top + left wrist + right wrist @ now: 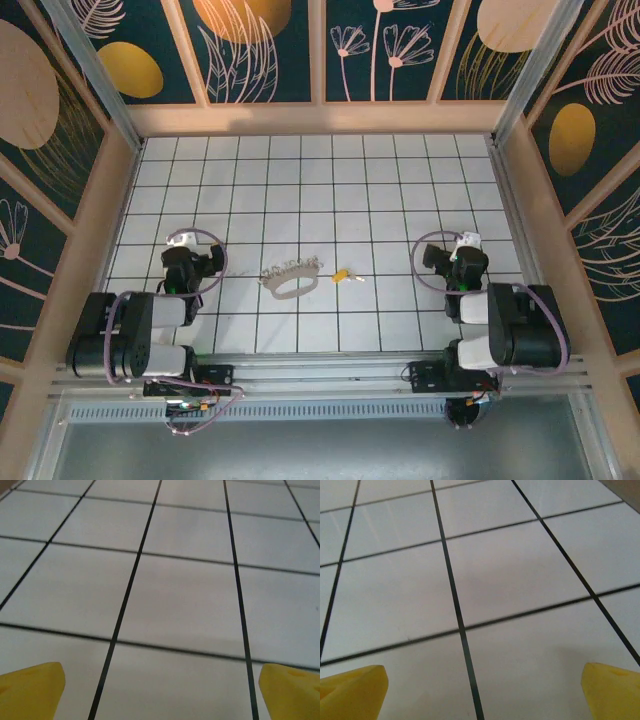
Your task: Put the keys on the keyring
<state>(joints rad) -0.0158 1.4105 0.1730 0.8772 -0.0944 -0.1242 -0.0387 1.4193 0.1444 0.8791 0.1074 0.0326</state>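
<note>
1. The thin, pale grey-beige oval keyring (290,288) lies flat on the table, near the middle from left to right and toward the near edge. It sits between the two arms, closer to the left one.
2. A fringe of small silvery metal keys (293,267) runs along the far edge of the loop, touching it.
3. One small silvery key with a yellow plastic head (343,274) lies just to the right of the ring, apart from it and loose on the tiles.
4. The left gripper (160,690) has its yellow fingertips (30,687) spread wide at the two lower corners of its wrist view, with bare tile between them; it holds no object.
5. The right gripper (482,690) is the same: its yellow fingertips (350,690) are far apart, over bare tile and a black grid line.
6. From above, the black and white left arm (150,320) is folded at the near left, its wrist left of the keyring. The right arm (510,325) is folded at the near right, its wrist well to the right of the yellow-headed key.
7. The table (400,180) is white with a black square grid. It is enclosed by dark blue wall panels with a plant pattern (270,50).
</note>
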